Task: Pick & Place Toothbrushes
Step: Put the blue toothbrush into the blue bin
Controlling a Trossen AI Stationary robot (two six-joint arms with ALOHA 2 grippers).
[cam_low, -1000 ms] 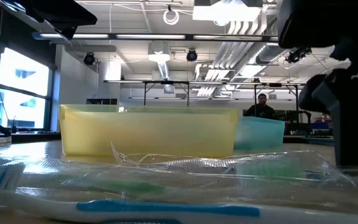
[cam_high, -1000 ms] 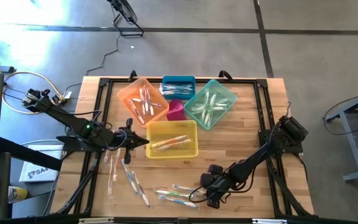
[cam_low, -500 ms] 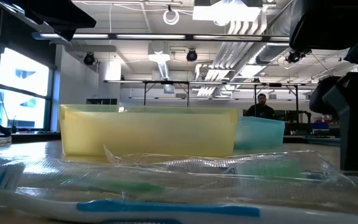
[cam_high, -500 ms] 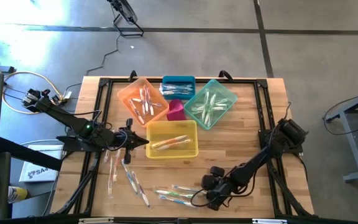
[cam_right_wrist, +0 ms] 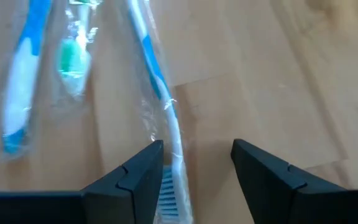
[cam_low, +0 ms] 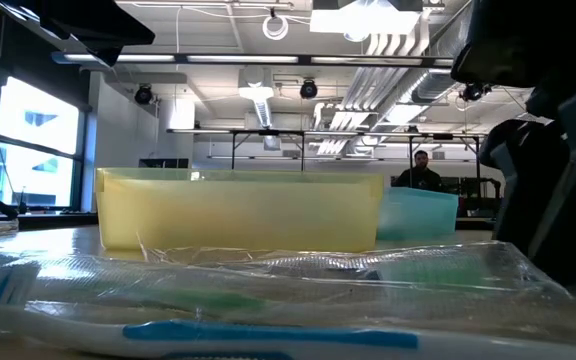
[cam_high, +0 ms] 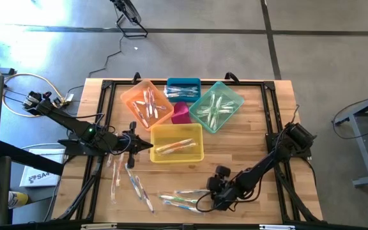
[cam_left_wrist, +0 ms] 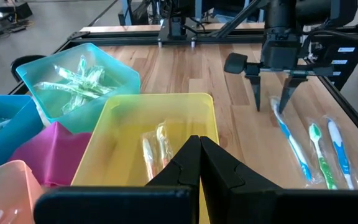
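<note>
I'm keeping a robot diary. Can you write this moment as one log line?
right tool: open, over blue wrapped toothbrush | left tool: shut, by yellow bin | nothing held

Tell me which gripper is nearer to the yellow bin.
The left gripper. It is shut and sits just beside the yellow bin, at its left edge. The right gripper is open, well below the bin, over the loose toothbrushes.

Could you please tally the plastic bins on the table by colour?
Orange bin: 1
Blue bin: 1
Teal bin: 1
Yellow bin: 1
Pink bin: 1
Total: 5
</note>
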